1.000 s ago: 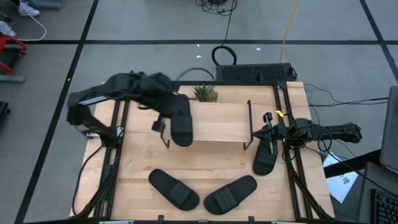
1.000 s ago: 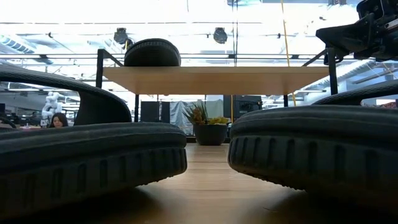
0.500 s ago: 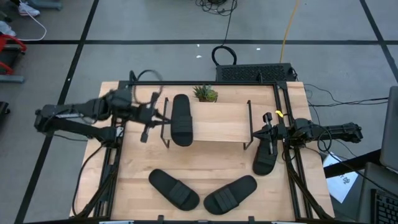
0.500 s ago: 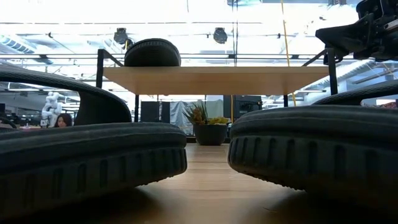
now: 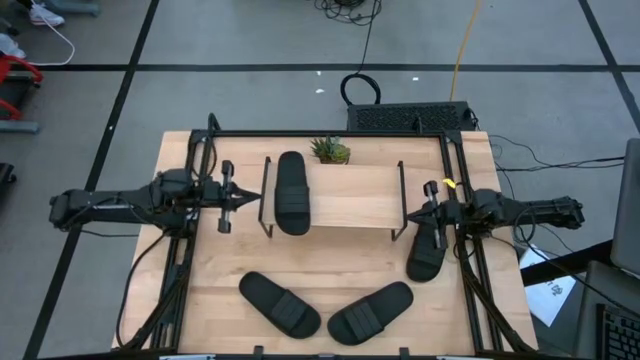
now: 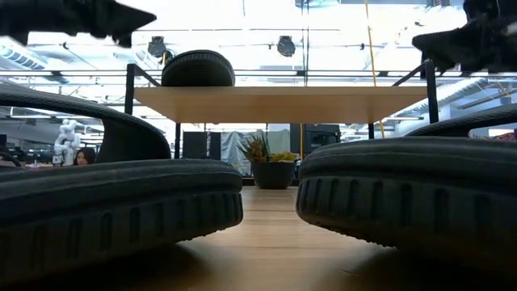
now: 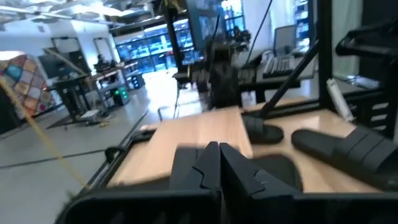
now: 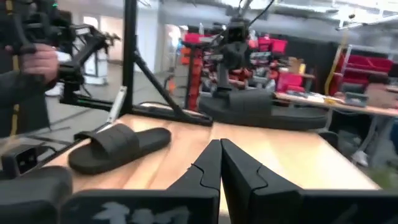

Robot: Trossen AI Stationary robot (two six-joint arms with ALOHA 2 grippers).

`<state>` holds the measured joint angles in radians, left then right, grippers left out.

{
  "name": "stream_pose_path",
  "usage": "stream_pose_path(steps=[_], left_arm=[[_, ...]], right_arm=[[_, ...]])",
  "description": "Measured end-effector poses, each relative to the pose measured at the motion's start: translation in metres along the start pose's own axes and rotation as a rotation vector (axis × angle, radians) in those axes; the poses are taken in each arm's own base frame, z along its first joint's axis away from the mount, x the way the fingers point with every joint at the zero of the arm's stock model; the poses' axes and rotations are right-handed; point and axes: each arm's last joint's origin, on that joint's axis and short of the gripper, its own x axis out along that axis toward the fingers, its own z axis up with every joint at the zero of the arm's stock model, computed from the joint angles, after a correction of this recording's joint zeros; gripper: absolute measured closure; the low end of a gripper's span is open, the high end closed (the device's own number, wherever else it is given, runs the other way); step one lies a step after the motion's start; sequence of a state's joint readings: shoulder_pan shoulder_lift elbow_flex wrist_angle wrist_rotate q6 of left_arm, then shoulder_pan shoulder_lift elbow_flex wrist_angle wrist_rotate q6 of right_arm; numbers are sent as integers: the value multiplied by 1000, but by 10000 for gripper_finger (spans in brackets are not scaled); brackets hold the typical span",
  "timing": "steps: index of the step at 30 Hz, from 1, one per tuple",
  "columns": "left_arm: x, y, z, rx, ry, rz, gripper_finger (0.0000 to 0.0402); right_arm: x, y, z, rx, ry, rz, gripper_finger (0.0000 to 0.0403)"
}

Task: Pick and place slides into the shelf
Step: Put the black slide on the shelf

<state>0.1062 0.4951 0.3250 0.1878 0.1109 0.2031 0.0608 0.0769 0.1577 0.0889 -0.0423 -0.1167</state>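
Note:
One black slide (image 5: 291,193) lies sole down across the left end of the shelf's (image 5: 350,195) plank top. A second slide (image 5: 427,250) lies on the table by the shelf's right frame. Two more (image 5: 280,303) (image 5: 370,311) lie near the table's front edge. My left gripper (image 5: 252,198) is shut and level just left of the shelf, pointing at it, with nothing held (image 7: 218,149). My right gripper (image 5: 412,214) is shut and level at the shelf's right end, above the second slide (image 8: 220,146).
A small potted plant (image 5: 331,150) stands behind the shelf at the far edge. Black frame rails (image 5: 330,133) run around the tabletop. The shelf's thin black side frames (image 5: 266,195) (image 5: 402,200) stand close to both grippers. Bare wood lies between the shelf and the front slides.
My left gripper has drawn back from above the slide on the shelf toward the table's left edge, sunk, and tipped from pointing down to level. The slide stays lying on the plank. My right gripper has risen a little.

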Motion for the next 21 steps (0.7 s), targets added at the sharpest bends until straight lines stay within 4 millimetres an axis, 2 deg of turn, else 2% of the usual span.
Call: stream_pose_path(steps=[3,8,16,21], left_arm=[[-1,-4,-18,-1,18,5,400],[-2,-7,-34,26,34,1,399],[-2,-8,-39,53,50,-3,398],[-2,-8,-39,48,47,-2,399]], right_arm=[[-8,-5,27,-1,65,-74,403],[-26,-14,75,22,212,-206,403],[-36,-27,136,1,572,-399,400],[-35,-29,169,82,803,-340,360]])
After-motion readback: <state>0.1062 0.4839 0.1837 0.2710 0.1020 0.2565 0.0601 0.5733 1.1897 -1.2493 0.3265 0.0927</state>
